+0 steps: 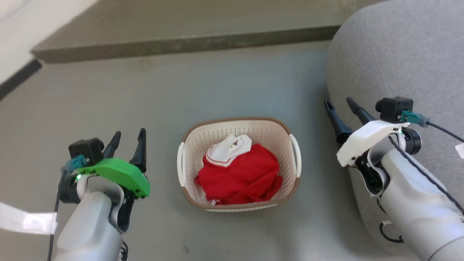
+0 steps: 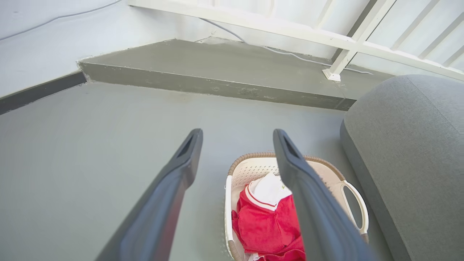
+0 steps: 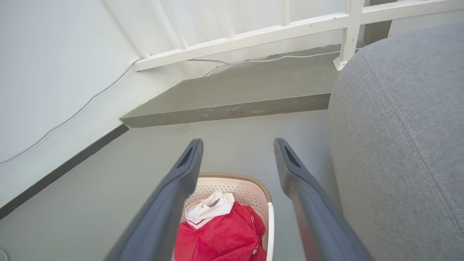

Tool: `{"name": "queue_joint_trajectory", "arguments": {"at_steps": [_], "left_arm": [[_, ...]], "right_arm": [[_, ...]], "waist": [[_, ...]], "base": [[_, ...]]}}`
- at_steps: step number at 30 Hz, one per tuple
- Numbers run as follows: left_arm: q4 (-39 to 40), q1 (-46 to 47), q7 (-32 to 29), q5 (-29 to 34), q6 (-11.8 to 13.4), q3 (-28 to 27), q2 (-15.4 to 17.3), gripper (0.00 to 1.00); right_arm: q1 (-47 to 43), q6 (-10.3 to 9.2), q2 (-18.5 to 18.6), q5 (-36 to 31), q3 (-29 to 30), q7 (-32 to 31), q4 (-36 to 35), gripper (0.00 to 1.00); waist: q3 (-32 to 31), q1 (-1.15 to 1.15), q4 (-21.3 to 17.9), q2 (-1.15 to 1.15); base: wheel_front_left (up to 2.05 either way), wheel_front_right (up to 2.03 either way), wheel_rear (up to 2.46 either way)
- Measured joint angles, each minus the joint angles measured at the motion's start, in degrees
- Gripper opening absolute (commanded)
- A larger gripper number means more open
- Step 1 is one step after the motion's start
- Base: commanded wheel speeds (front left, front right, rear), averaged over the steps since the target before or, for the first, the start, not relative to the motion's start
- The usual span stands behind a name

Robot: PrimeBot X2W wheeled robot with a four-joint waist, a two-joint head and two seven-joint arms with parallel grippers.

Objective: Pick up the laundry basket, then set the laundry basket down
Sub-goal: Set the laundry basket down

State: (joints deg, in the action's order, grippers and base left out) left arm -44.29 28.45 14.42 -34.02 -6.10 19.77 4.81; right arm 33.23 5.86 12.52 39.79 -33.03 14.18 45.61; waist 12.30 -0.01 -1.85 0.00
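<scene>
Our left pincer and right pincer were both open and empty. The basket sat on the floor between them, apart from each. We judged the thin handles easy to miss, and a stray finger could shove the basket sideways. An uneven lift might spill the shirt. The cushion beside the right pincer could snag that arm.

Right claw open to the right of laundry basket; empty
</scene>
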Motion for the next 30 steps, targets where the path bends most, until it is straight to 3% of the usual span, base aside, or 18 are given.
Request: {"name": "queue_joint_trajectory", "arguments": {"at_steps": [13,30], "left_arm": [[11.6,-6.7,0.0,4.7,1.1,-4.9,0.2,1.0],[21.2,-15.8,0.0,9.2,2.1,-9.0,-0.5,1.0]], "right_arm": [[-8.3,-3.35,0.7,-6.1,6.6,0.0,-11.3,1.0],[-19.3,-5.56,0.7,-12.9,11.9,0.2,-22.3,1.0]], "waist": [[-6.8,0.0,-0.8,0.0],[-10.3,0.0,-1.1,0.0]], "base": [[0.0,0.0,0.0],[0.0,0.0,0.0]]}}
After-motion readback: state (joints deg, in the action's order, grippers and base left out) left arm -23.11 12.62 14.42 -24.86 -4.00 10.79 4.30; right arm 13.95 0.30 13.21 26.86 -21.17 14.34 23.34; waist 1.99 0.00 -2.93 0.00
